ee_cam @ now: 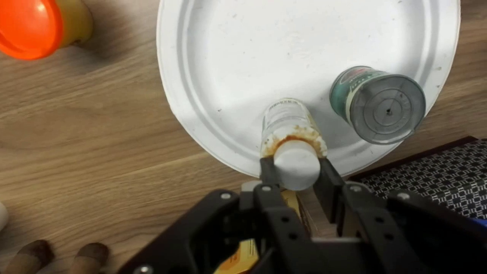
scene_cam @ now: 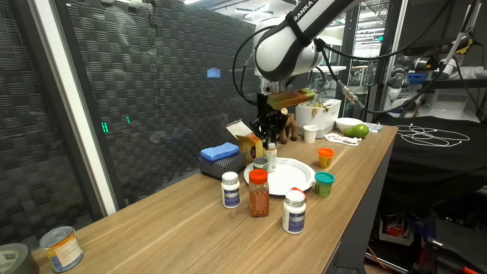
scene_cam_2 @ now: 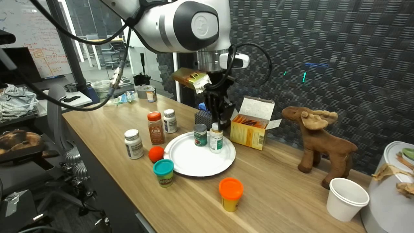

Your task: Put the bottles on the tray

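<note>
In the wrist view my gripper (ee_cam: pixel 296 164) is shut on a white-capped bottle (ee_cam: pixel 296 167), its fingers pressed on both sides of the cap. This bottle (scene_cam_2: pixel 216 144) stands upright at the inner edge of the round white tray (scene_cam_2: pixel 187 161); whether its base rests on the surface I cannot tell. Beside it on the tray is a small green can (ee_cam: pixel 388 108). Off the tray, on the table, are two white bottles with blue labels (scene_cam: pixel 231 190) and an orange-red spice bottle (scene_cam: pixel 259 199). The nearer white bottle (scene_cam: pixel 294 217) is close to the table's edge.
A teal-lidded tub (scene_cam_2: pixel 164 173), an orange-lidded tub (scene_cam_2: pixel 230 194) and a red ball (scene_cam_2: pixel 156 154) surround the tray. Close behind the gripper are an open yellow carton (scene_cam_2: pixel 247 134) and a black patterned box (scene_cam: pixel 222 165) under a blue cloth (scene_cam: pixel 219 151). A plush moose (scene_cam_2: pixel 323 145) stands farther along.
</note>
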You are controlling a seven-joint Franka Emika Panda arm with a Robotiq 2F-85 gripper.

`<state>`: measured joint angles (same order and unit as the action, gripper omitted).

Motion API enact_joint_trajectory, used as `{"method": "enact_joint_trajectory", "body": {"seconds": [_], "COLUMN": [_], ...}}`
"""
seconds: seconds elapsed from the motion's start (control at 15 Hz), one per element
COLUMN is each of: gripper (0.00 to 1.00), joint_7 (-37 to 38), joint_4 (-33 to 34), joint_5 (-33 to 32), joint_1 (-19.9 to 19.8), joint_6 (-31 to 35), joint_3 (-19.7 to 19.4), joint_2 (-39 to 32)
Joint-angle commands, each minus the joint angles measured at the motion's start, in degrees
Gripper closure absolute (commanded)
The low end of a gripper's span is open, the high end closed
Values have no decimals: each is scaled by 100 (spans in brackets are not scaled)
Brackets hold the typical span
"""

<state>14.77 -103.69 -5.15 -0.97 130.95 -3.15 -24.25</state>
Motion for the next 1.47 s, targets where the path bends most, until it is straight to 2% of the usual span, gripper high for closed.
{"method": "enact_joint_trajectory", "body": {"seconds": [0.0, 0.07, 0.4, 0.47, 0.67, 0.87, 1.13, 1.4], "gripper": [44, 43, 5, 1, 0, 0, 0, 0], "joint_7": [-60, -42, 276, 333, 162, -6, -345, -498], "joint_4": [175, 136, -459, -680, -1299, -1822, -2166, -2210], "joint_5": [162, 100, -384, -447, -305, -86, 391, 625], "joint_1": [40, 55, 78, 30, -250, -561, -837, -865], "joint_6": [-142, -148, 33, 128, 315, 541, 1093, 1370], "joint_3": [-10, -38, -405, -498, -656, -755, -738, -707], "joint_2": [-49, -5, 672, 887, 1395, 1612, 1412, 1147]}}
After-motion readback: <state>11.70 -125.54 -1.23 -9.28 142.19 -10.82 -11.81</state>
